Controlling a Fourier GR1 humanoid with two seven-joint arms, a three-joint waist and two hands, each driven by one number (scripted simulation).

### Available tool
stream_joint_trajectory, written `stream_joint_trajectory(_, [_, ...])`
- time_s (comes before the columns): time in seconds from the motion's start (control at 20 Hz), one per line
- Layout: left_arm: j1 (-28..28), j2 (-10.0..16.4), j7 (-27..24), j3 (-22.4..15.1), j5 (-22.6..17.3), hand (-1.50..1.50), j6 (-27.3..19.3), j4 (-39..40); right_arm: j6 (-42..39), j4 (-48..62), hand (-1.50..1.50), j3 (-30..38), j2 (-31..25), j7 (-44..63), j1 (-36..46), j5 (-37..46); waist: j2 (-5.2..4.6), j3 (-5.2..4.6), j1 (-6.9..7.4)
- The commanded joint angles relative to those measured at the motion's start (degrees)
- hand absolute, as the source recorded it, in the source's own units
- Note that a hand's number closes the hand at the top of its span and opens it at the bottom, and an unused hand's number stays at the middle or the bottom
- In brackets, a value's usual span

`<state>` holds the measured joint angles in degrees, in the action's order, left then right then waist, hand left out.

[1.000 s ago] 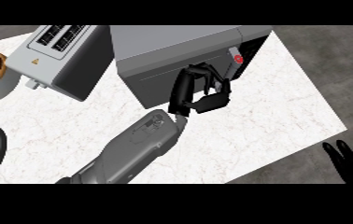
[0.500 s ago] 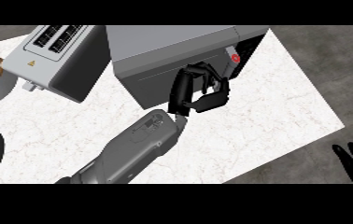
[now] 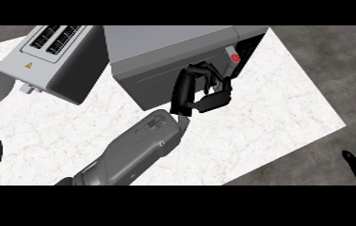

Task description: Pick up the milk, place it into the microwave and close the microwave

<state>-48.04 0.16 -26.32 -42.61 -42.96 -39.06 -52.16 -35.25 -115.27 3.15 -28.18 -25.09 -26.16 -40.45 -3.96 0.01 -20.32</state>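
Observation:
The grey microwave point(image 3: 167, 48) stands at the back middle of the counter. Its door point(image 3: 156, 81) is swung nearly shut, with the dark control panel at its right edge by the handle with the red end point(image 3: 234, 58). My left hand point(image 3: 203, 91) rests against the door's front near that edge, with relaxed fingers that hold nothing. Its grey forearm point(image 3: 132, 149) comes in from the lower left. No milk shows in this view. Only the fingertips of my right hand point(image 3: 345, 158) show, pointing up at the lower right edge.
A silver toaster point(image 3: 52, 55) sits at the back left, close beside the microwave. The white marble counter point(image 3: 271, 112) ends in a slanted edge at the right, with dark floor beyond it.
My left hand stays on the microwave door with hardly any movement. The right hand's fingertips have slipped a little further toward the right edge of the view.

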Motion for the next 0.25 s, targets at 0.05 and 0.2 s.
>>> stream_joint_trajectory(0.05, [-5.12, -0.15, 0.37, 2.02, -1.08, 1.50, 1.89, 5.81, -1.67, -0.66, -1.50, 0.51, -1.28, 0.17, -1.09, -1.51, -0.96, 0.01, -0.87])
stream_joint_trajectory(0.2, [-5.25, -0.16, 0.42, 1.74, -1.79, 1.50, 1.78, 6.02, -2.22, -1.54, -1.50, 0.49, -1.76, 0.52, -1.72, -2.20, -0.87, 0.01, -1.35])
